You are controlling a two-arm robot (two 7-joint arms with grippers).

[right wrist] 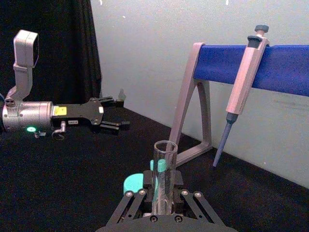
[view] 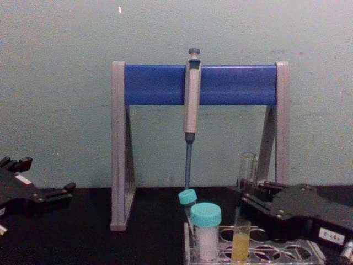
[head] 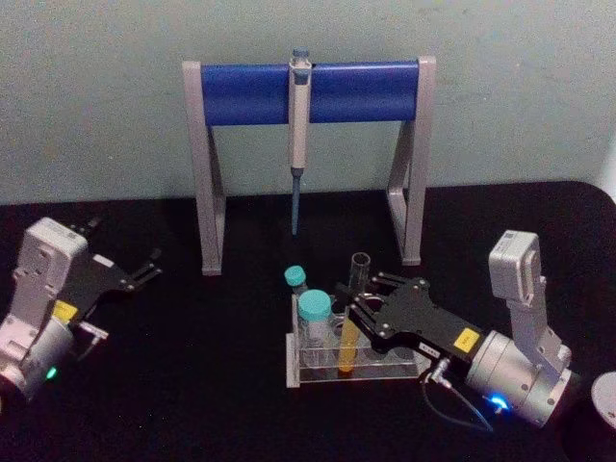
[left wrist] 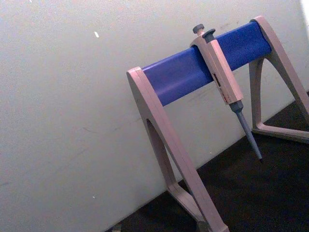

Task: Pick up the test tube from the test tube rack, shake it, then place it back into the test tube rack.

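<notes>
The test tube (head: 359,274) stands in the clear test tube rack (head: 295,371) with yellow-orange liquid (head: 346,354) in its lower part and its open top above my fingers. My right gripper (head: 352,306) reaches in from the right and is shut on the tube's middle, just above the rack. The right wrist view shows the clear tube (right wrist: 164,176) upright between the dark fingers. From the chest view the tube (view: 246,168) rises out of the rack (view: 276,255) with the right gripper (view: 249,200) around it. My left gripper (head: 125,244) rests open at the far left.
Two teal-capped tubes (head: 314,310) with white contents stand in the rack's left end, beside the held tube. Behind the rack is a grey-and-blue pipette stand (head: 241,91) with a pipette (head: 299,125) hanging from it. A pale round object (head: 606,399) sits at the right edge.
</notes>
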